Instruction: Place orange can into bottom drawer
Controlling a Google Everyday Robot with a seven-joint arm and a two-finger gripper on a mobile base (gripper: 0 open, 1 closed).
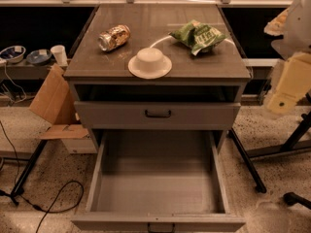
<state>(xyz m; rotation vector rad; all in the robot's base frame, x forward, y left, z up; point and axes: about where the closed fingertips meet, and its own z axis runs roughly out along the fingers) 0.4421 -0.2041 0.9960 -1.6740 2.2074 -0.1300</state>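
Observation:
The orange can (114, 37) lies on its side on the cabinet top, at the back left, with its silver end facing left. The bottom drawer (158, 220) is pulled fully out toward me, its grey floor bare and its small dark handle at the lower edge of the view. My gripper (287, 87) hangs blurred at the right edge, beside the cabinet well above the height of the top and well away from the can. There is nothing I can see in it.
A white upturned bowl (149, 62) sits at the front middle of the cabinet top (97, 67), and a green crinkled snack bag (197, 35) at the back right. The shallower drawer (158, 113) above is shut. A cardboard box (56, 106), cables and dark stand legs (245, 161) flank the cabinet.

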